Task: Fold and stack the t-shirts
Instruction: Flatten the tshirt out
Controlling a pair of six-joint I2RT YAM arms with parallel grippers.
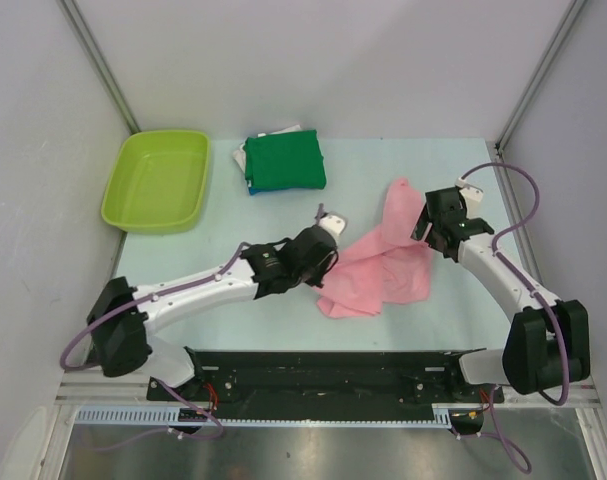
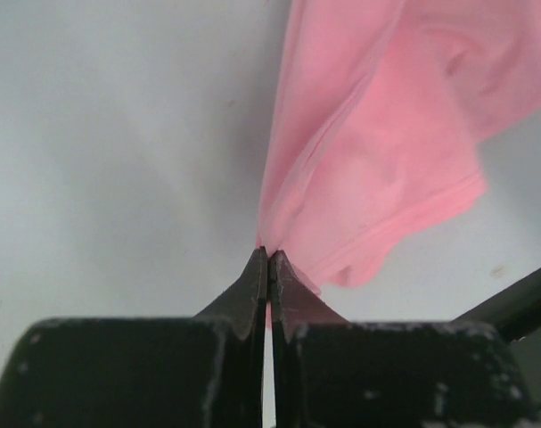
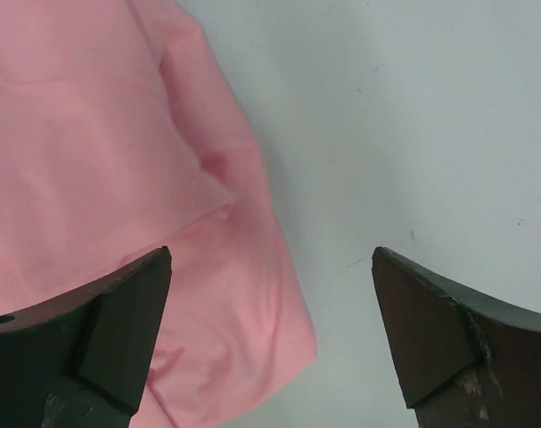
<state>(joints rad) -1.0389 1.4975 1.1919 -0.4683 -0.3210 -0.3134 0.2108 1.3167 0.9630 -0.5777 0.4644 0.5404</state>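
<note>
The pale table (image 1: 223, 215) carries three things. At its far left corner sits a lime tub (image 1: 158, 180). Just right of it, not touching, is a stack of folded shirts (image 1: 285, 162) — dark green on top, blue and white edges beneath. Nearer, right of centre, a pink shirt (image 1: 383, 270) lies rumpled — one end trailing toward the far side.

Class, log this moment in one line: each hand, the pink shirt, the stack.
left hand: shut on pink shirt | right hand: open, above shirt edge | folded stack: far side, beside tub
</note>
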